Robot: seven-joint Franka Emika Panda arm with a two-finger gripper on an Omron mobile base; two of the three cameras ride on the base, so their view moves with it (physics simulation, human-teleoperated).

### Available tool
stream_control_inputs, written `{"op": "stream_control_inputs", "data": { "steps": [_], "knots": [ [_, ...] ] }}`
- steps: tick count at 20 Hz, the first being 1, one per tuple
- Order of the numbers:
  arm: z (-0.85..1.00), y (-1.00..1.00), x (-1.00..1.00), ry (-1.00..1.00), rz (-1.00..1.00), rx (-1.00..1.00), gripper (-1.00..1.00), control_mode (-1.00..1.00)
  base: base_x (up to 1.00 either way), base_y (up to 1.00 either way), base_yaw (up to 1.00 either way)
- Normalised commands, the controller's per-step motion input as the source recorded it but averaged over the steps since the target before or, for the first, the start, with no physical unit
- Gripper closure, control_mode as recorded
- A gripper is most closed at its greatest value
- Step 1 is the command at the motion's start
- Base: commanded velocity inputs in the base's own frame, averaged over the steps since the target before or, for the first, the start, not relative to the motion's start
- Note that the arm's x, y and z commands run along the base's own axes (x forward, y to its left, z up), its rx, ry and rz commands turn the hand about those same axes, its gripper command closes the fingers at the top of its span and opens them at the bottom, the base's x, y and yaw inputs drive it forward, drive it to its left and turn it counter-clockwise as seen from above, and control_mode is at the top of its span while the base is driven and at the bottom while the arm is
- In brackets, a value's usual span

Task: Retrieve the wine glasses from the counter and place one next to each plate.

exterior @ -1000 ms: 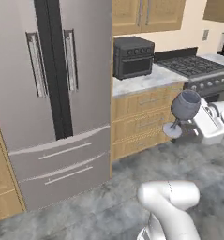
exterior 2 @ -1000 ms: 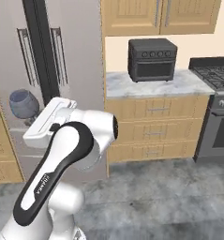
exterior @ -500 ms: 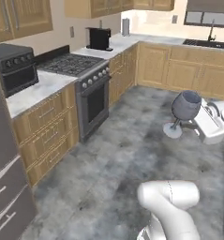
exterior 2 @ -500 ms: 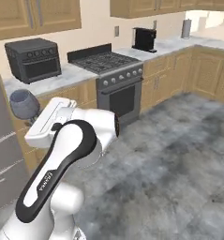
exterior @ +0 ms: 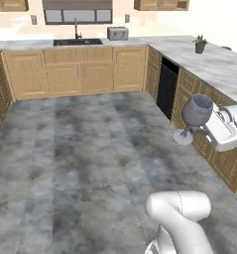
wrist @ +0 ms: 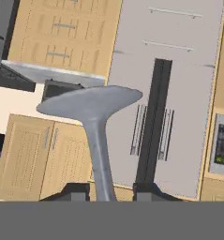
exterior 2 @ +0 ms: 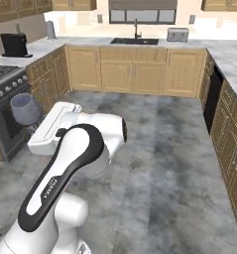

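Grey floor: mottled stone-look tiles, broad and bare between the cabinet runs.
Cabinets: light wood with panelled doors, lining the back and right walls.
Counter: pale veined marble slab on the right, with a small potted plant near its far end.
Arm: glossy white shell with a dark band, folded close over the base.
Glass: greyish-purple, translucent, with a rounded bowl, thin stem and round foot; carried in the air over the open floor, tilted, foot toward the floor side.
Gripper: fingers closed on the stem, one dark tip on each side, with the foot spreading beyond them.
Risk: judged, the thin smooth stem could slip or swivel between the fingers if the base turns sharply.
Risk: if carried near the cabinets, the bowl could strike them.
Plates: not yet reached.
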Motion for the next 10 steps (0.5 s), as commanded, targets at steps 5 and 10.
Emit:
{"op": "stream_control_inputs", "data": {
  "steps": [5,10],
  "knots": [
    [0.0,0.0,0.0,0.0,0.0,0.0,1.0,1.0,-0.56,-0.17,-0.69],
    [0.0,0.0,0.0,0.0,0.0,0.0,1.0,1.0,-0.11,-1.0,-0.2]
  ]
}}
